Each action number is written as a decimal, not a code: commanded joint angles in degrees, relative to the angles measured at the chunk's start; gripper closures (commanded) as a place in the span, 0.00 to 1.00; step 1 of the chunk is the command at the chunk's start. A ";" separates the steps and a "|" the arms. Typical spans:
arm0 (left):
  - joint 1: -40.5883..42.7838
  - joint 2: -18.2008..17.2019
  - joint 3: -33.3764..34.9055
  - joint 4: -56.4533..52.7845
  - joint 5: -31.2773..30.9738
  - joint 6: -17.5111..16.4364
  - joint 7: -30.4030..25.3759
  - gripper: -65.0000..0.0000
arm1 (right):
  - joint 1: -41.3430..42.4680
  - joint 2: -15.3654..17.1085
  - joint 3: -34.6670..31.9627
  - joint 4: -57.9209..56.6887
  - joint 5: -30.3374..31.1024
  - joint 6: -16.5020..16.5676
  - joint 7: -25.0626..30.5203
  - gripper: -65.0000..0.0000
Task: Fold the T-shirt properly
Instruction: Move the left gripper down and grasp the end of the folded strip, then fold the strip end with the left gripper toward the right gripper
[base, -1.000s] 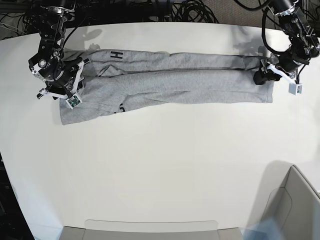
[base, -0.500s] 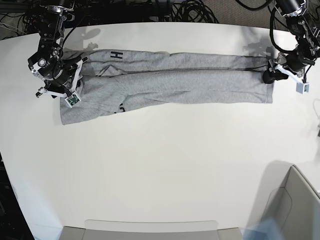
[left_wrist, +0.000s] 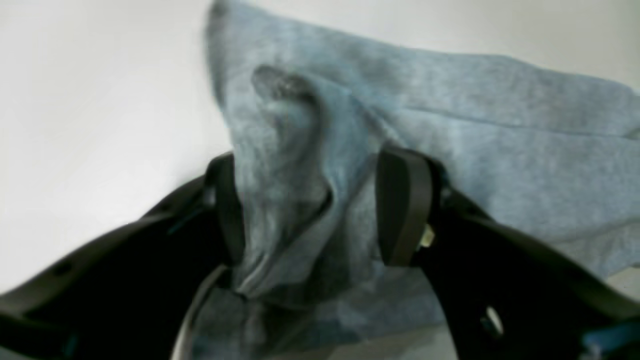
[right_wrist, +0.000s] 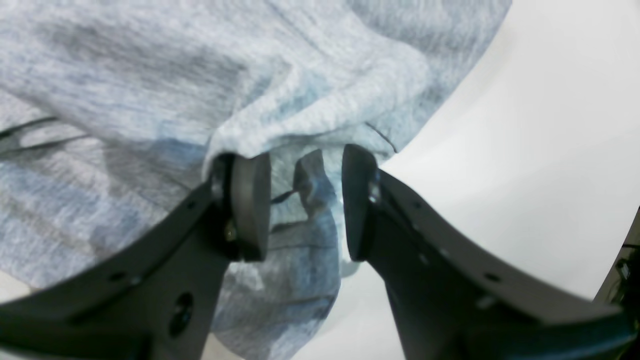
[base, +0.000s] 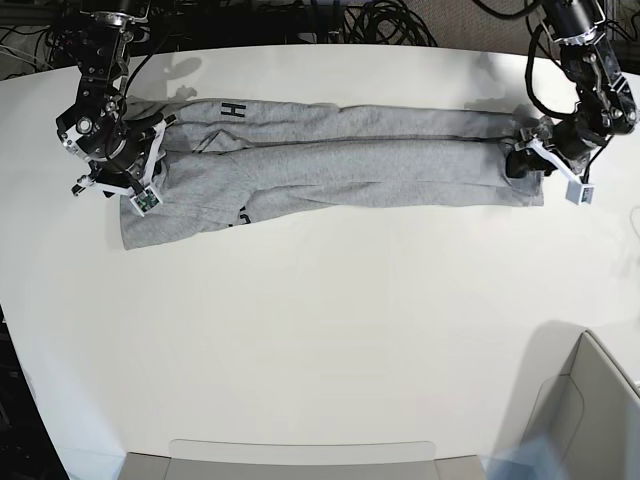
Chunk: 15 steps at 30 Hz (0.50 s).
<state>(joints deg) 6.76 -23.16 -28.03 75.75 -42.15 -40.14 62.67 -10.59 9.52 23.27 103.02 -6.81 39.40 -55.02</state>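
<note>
- Since half a second ago, your left gripper (base: 522, 160) has slid leftward from the shirt's right edge onto the fabric, and the hem there looks a little more bunched; the arm on the scene's left has not shifted.
- You have the T-shirt (base: 340, 165) lying as a long, narrow band across the far part of the white table (base: 320, 330), with black lettering (base: 233, 110) showing on its far edge toward the left.
- Your left gripper's jaws stand apart in the left wrist view, with a raised ridge of grey cloth (left_wrist: 290, 200) between the two pads (left_wrist: 400, 205); the cloth touches the left pad, but that view is too blurred to say whether it is really pinched.
- Your right gripper (right_wrist: 305, 200) sits over the shirt's left end, jaws open, a small fold of fabric standing free in the gap and cloth draped against the left pad (right_wrist: 250, 205).
- You can see a grey bin (base: 585, 420) at the near right corner, well apart from the shirt.
</note>
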 joint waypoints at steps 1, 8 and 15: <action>0.22 -0.27 1.00 -0.01 0.70 0.14 2.42 0.47 | 0.61 0.64 0.16 1.11 0.35 0.60 0.83 0.63; -2.50 -0.62 1.00 -2.56 1.23 0.14 3.04 0.89 | 0.70 0.64 0.16 1.20 0.35 0.60 0.83 0.63; -9.45 -7.48 1.00 -17.59 8.17 0.14 3.04 1.00 | 0.70 0.55 0.16 1.20 0.35 0.60 0.83 0.63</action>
<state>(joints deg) -2.17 -28.58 -27.00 59.90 -41.50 -42.59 62.94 -10.63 9.50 23.22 103.09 -6.79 39.40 -55.05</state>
